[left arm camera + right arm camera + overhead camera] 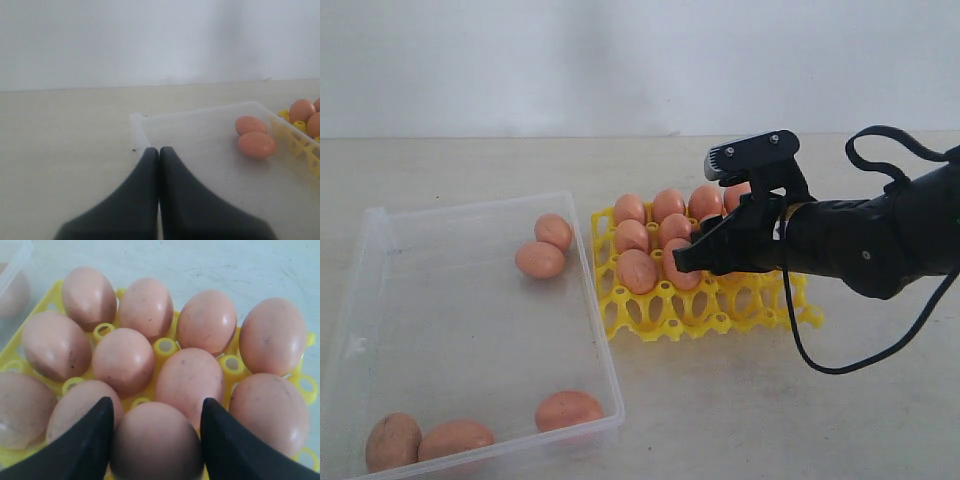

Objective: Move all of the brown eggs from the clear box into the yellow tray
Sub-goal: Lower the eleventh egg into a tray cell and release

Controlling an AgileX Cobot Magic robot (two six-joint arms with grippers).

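Note:
My right gripper (pixel 682 262) hangs low over the yellow tray (pixel 660 325), its black fingers closed on the two sides of a brown egg (pixel 155 445) above a front cup. Several more brown eggs (pixel 124 360) fill the tray's cups beyond it. In the clear box (pixel 605 330) lie two eggs (pixel 540 260) at the back and three near the front edge (pixel 455 438). The left gripper (pixel 159 150) is shut and empty at the box's corner (pixel 137 120); it is out of the exterior view.
The right arm's black cable (pixel 820 360) loops down over the table to the right of the tray. The tray's front rows of cups (pixel 750 300) stand unfilled. A white wall closes off the back.

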